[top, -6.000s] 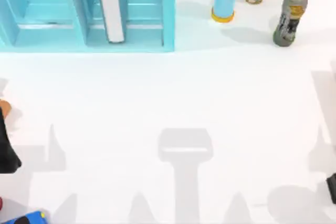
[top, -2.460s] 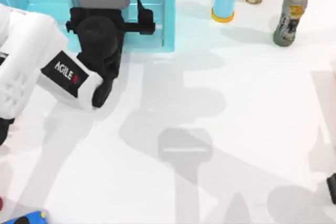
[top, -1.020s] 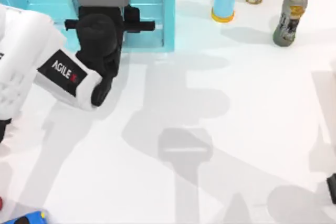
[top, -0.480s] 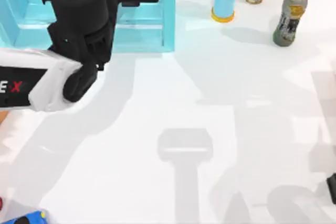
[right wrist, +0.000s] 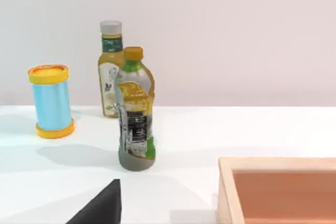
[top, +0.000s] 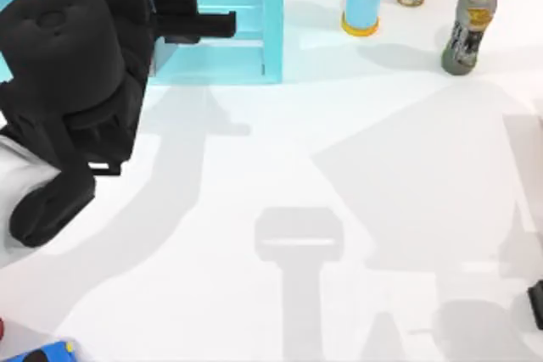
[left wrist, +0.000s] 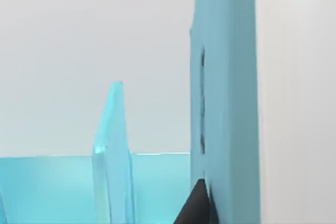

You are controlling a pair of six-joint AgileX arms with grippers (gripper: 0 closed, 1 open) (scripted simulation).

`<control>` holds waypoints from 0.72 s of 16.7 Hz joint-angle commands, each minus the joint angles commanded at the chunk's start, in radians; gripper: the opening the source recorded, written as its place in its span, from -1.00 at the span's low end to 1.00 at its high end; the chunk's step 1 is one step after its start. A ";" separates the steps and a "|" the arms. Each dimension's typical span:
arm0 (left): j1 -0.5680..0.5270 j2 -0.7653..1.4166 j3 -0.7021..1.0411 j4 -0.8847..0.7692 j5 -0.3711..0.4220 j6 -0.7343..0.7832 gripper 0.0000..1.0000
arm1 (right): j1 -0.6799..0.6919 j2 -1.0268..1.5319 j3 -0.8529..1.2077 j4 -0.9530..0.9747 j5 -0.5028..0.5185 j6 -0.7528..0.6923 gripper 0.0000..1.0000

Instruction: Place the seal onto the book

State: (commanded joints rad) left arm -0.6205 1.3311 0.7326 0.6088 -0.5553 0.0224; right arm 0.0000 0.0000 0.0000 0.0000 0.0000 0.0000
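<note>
Left gripper [top: 182,19] raised at the front of the light-blue shelf unit [top: 254,19], finger state cannot tell, book [left wrist: 226,98] upright just beside its fingertip, right arm [top: 536,304] parked far from the shelf.

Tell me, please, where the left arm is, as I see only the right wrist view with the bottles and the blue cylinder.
Observer: In the top view the left arm is high over the table's left rear, and the left pincer is over the light-blue shelf unit.
Operator: Thank you. What does its wrist camera look at?
Observer: It looks close along the upright book in that shelf unit, with a thin divider standing beside the book.
Operator: And where does my right arm sit on the table?
Observer: The right arm is parked at the top view's right edge, near the front, well away from the bottles.
</note>
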 joint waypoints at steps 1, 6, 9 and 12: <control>-0.003 -0.010 -0.006 -0.006 -0.003 0.000 -1.00 | 0.000 0.000 0.000 0.000 0.000 0.000 1.00; 0.002 -0.004 -0.006 -0.005 -0.003 0.002 -1.00 | 0.000 0.000 0.000 0.000 0.000 0.000 1.00; -0.011 0.011 0.007 -0.026 -0.017 -0.053 -1.00 | 0.000 0.000 0.000 0.000 0.000 0.000 1.00; -0.045 0.051 0.040 -0.082 -0.056 -0.195 -1.00 | 0.000 0.000 0.000 0.000 0.000 0.000 1.00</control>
State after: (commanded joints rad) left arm -0.6659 1.3823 0.7724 0.5263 -0.6110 -0.1728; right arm 0.0000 0.0000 0.0000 0.0000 0.0000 0.0000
